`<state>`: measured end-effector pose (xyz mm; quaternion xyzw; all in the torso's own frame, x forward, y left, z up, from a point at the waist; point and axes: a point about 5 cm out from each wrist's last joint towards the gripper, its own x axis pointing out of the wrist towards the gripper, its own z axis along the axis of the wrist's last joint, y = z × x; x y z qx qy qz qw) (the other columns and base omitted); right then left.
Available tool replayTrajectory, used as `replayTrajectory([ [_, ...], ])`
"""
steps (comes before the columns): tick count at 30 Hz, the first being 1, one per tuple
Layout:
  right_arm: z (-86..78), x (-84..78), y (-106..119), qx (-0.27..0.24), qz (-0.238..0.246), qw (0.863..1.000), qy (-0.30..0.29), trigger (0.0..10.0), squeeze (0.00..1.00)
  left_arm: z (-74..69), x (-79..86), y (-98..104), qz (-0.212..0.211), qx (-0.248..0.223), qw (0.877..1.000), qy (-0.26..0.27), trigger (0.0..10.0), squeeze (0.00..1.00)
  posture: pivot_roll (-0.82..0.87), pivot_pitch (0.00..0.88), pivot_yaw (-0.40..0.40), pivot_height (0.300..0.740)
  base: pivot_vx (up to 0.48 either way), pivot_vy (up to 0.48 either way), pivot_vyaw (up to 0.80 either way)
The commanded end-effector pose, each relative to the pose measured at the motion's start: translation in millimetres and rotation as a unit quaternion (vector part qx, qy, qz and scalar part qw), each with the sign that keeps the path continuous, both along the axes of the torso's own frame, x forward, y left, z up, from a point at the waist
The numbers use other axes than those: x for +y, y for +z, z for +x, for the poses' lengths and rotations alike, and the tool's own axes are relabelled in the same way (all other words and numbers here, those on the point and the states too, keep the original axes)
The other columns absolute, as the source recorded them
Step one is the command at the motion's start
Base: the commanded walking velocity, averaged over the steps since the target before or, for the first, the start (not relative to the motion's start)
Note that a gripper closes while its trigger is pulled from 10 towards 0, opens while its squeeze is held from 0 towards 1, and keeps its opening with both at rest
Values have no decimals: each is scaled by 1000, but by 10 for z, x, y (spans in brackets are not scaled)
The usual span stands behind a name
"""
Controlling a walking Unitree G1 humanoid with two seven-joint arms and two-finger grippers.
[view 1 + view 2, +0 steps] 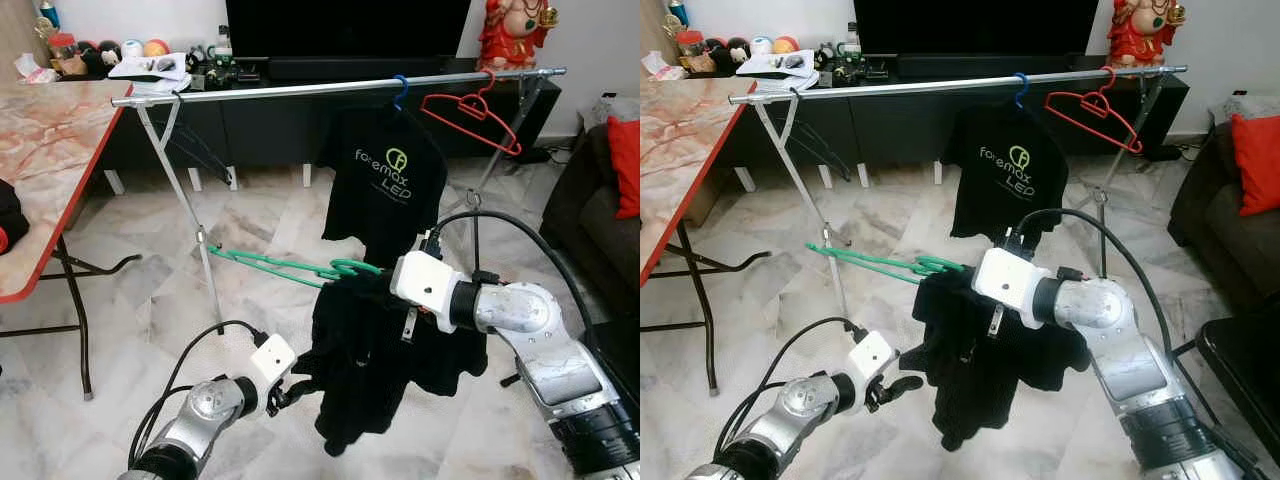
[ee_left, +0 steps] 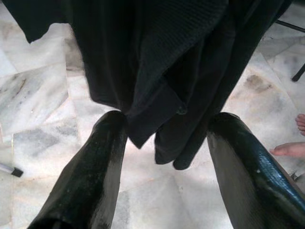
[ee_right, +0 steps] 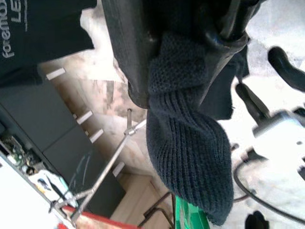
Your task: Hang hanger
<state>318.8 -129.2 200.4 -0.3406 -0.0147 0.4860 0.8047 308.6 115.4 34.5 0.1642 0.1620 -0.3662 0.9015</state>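
Green hanger (image 1: 300,268): thin plastic, lying nearly level well below the rail, its one end buried in a dark garment, its bare shoulder end pointing toward the rack's left leg.
Dark garment (image 1: 375,350): black ribbed knit, limp, bunched over the hanger and hanging down in folds between the two arms.
Right gripper (image 3: 186,47): clenched on the knit where it covers the hanger; the silver forearm came in from the lower right, white wrist block turned toward the rack.
Left gripper (image 2: 162,157): two glossy black fingers spread apart, the garment's lower hem hanging between them, touching neither clearly; arm low, bent, reaching up from the lower left.
Rail (image 1: 300,90): bare metal tube on splayed legs, open along its left stretch.
Black T-shirt (image 1: 385,180): printed, on a blue hanger (image 1: 400,92) right of the middle.
Red hanger (image 1: 475,115): empty, tilted, near the rail's right end.
Floor (image 1: 250,220): pale veined marble, open beneath the rack.
Table (image 1: 50,150): red-edged marble top, at the left.
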Motion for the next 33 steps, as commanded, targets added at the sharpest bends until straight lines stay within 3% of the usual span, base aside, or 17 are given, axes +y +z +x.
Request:
replayTrajectory([
  [1,-65,86,95,-16,11,999,26,0,0,12,-22,5,13,-8,1000,-7,10000,0,-95,76,-9,740,0,0,0],
  [12,-147,143,164,-15,15,999,33,0,0,94,-25,59,10,-35,999,25,10000,0,-99,67,-8,740,0,0,0],
  [13,-149,139,163,-15,14,999,32,0,0,91,-31,56,7,-33,999,23,3725,0,-99,66,-7,740,0,0,0],
  [14,-149,138,163,-15,14,999,32,0,0,90,-33,55,6,-32,999,22,3725,0,-99,66,-7,740,0,0,0],
  [15,-149,137,165,-15,14,999,32,0,0,86,-34,52,4,-30,999,20,0,0,-101,67,-7,740,0,0,0],
  [33,-113,112,192,-18,13,1000,15,0,0,59,-6,10,1,-16,1000,13,0,0,-97,83,-12,740,0,0,0],
])
